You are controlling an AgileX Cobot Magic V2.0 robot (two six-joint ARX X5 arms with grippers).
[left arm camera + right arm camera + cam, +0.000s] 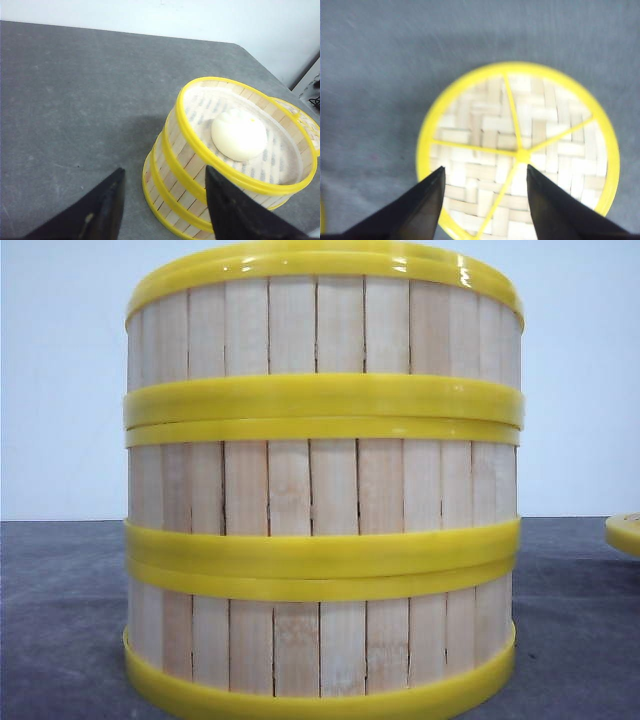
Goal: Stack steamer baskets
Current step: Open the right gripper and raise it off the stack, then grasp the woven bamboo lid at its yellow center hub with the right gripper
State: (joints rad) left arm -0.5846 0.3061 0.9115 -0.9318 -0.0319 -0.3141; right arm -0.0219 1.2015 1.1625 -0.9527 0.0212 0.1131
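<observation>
Your left claw [162, 207] and right claw [485, 202] both gape empty, the three steamer baskets [320, 480] stand stacked, and only the woven lid [520, 150] looks left.

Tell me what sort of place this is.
Likely a lab or test bench, not a kitchen: a bare grey table, a plain white wall, and only props, namely stacked steamer baskets holding a bun, and a woven lid.

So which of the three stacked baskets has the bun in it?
The top basket, the only one open to view, holds the white bun. The middle basket and bottom basket are covered.
</observation>
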